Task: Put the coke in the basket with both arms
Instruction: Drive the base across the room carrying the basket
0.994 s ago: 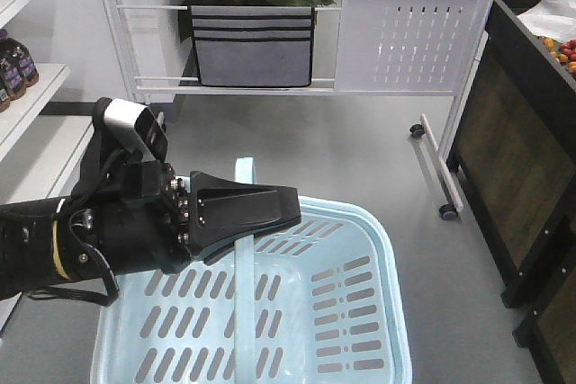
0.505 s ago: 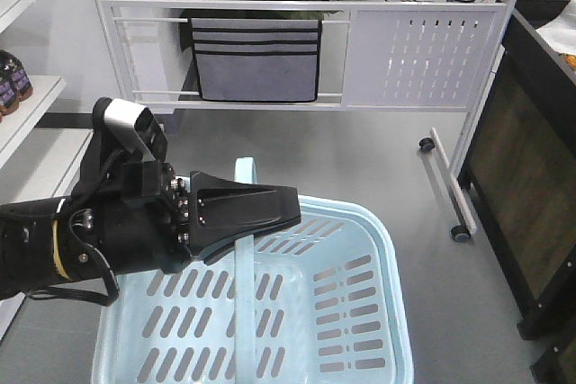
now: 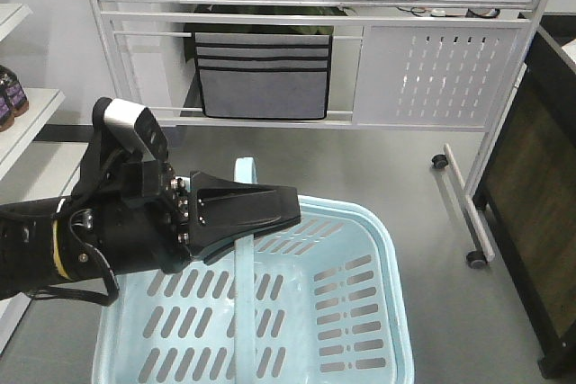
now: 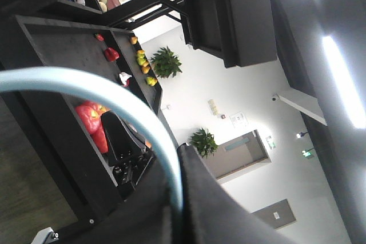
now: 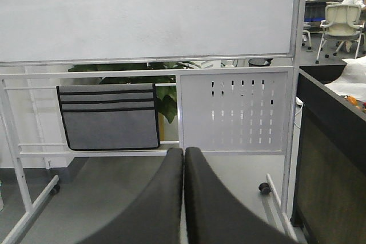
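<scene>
The left gripper [image 3: 286, 210] lies flat with its pointed tip toward the right of the front view. It is clamped across the strap handle [image 3: 244, 303] of the basket [image 3: 393, 294], and the strap disappears under it and comes out on its near side. The handle's long axis runs from the far rim to the near rim, crosswise to the gripper's length. The basket sits directly beneath the gripper, open side up. The right gripper [image 5: 184, 158] has its 2 fingers pressed together with nothing between them, and points toward a white rack [image 5: 234, 112] ahead of it.
</scene>
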`<state>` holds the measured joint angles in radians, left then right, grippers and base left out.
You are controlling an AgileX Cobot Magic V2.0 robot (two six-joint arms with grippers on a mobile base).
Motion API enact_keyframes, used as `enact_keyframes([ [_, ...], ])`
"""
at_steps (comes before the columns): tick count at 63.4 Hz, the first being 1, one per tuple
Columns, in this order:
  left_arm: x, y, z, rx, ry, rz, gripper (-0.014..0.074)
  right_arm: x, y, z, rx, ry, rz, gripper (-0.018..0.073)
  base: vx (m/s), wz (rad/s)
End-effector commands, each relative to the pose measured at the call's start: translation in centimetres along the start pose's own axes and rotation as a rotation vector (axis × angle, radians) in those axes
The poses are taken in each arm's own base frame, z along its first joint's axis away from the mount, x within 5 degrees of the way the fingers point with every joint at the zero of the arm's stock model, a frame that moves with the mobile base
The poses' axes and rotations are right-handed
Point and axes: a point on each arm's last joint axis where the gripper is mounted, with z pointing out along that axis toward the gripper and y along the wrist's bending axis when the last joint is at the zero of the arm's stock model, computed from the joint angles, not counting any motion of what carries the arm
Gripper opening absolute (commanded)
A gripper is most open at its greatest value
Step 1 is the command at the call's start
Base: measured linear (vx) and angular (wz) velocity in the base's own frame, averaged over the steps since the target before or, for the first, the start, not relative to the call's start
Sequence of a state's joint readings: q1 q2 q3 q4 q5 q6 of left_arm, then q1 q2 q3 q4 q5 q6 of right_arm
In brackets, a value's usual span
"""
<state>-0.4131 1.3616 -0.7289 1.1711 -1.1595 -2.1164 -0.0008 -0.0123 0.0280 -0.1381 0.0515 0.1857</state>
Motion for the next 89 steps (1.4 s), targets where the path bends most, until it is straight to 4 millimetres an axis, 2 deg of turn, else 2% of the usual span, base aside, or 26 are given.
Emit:
enact_keyframes([
  [1,0.29,-3.62,-0.23,0.257,0.054,0.029,-0.0008,-0.2,0.06,-0.08,-0.006,-0.068,-0.012,-0.0005,0.21,0.03],
  [60,0.29,-3.62,-0.23,0.257,0.054,0.029,-0.0008,-0.19,0.06,-0.07,-0.005,-0.067,-0.012,-0.0005,0.2,0.05],
  [89,0.29,-3.62,-0.23,0.257,0.054,0.029,-0.0008,-0.19,0.06,-0.07,-0.005,-0.067,-0.012,-0.0005,0.16,0.23],
])
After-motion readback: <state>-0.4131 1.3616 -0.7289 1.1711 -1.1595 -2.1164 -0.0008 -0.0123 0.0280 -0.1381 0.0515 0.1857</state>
